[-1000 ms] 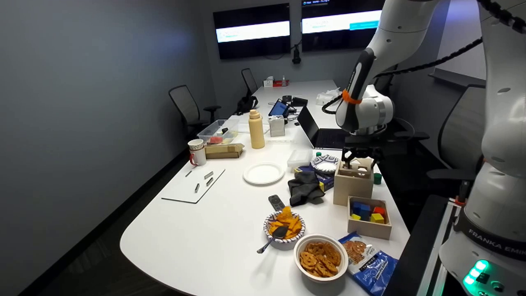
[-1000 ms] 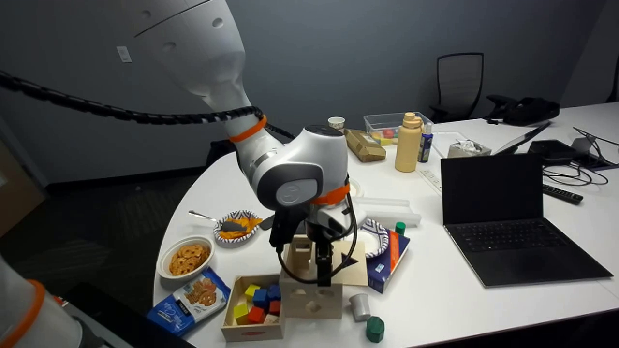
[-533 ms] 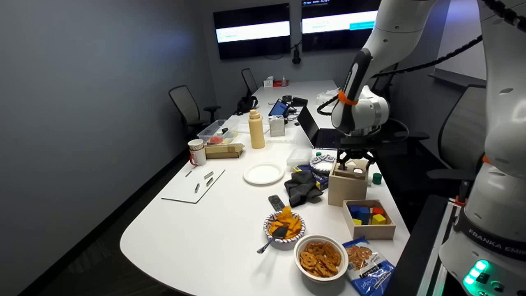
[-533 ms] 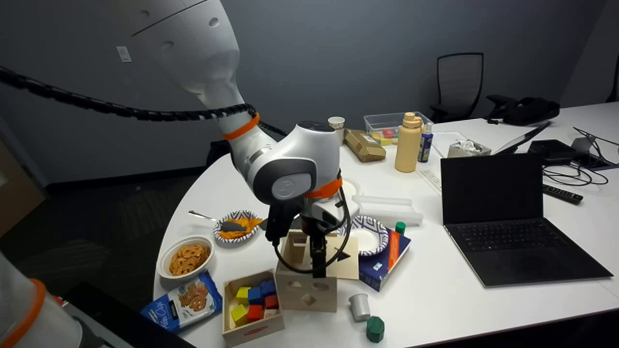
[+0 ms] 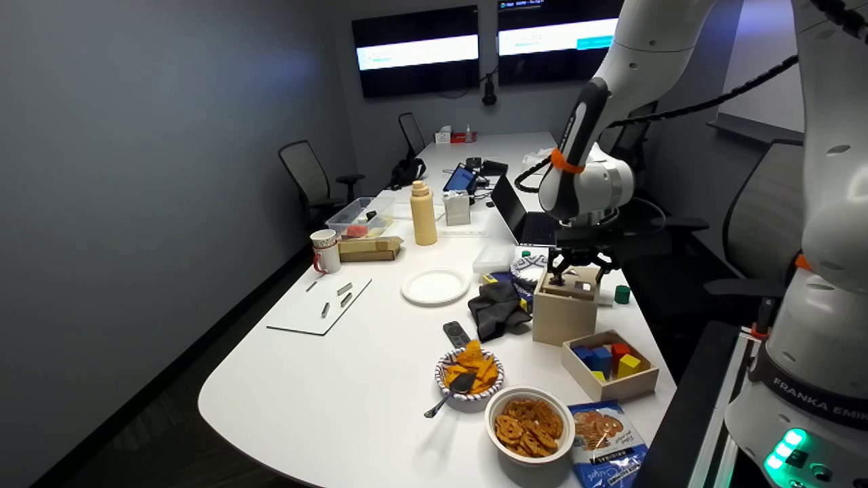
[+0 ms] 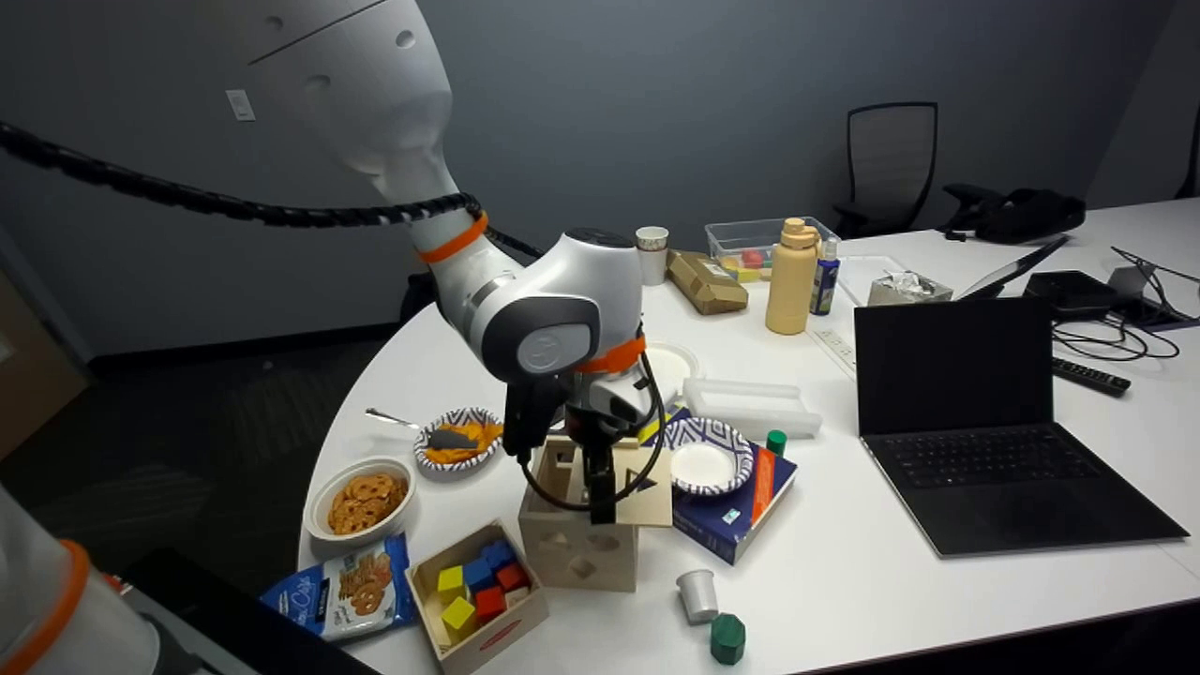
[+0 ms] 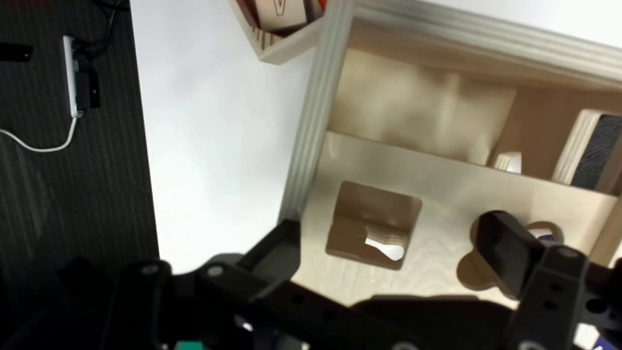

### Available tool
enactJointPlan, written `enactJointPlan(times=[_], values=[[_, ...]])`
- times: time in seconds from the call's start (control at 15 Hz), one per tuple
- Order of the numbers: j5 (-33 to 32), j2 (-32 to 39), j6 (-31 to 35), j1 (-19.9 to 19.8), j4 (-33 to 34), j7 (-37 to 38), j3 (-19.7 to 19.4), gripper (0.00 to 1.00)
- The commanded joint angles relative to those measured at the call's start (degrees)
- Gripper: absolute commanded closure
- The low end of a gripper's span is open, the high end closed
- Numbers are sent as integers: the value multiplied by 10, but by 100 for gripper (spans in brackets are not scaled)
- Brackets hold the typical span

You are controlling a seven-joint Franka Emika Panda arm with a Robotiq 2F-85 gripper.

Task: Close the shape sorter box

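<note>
We see the gripper (image 7: 393, 233) with 2 fingers (image 7: 505, 243) spread apart across the lid (image 7: 369, 165), 1 at its clover-shaped hole (image 7: 472, 274). The lid partly covers the shape sorter box (image 5: 564, 316), which stands on the white table (image 5: 325, 393) just beside a tray (image 5: 627, 388) of coloured blocks (image 5: 601, 362).

Pretty dim overall tbh, the walls (image 5: 169, 203) are murky grey while the tabletop (image 5: 305, 400) is the bright bit in both exterior views. The screens (image 5: 418, 53) in an exterior view glow with washed-out white bands too soft to read. Wrist view's harsher: tabletop blown out, floor (image 7: 39, 214) nearly black, soft shadows inside the shape sorter box (image 7: 423, 107), and the tool (image 7: 396, 248) a dark, out-of-focus mass up close.
</note>
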Motion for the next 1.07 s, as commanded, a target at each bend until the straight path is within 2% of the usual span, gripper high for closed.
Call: enactJointPlan(times=[0.0, 0.33, 0.73, 1.0], values=[[8, -21, -26, 0, -12, -20, 13, 0], [-20, -26, -55, 15, -13, -6, 11, 0], [-159, -29, -31, 88, -20, 107, -41, 0], [-230, -40, -42, 119, -18, 168, -53, 0]])
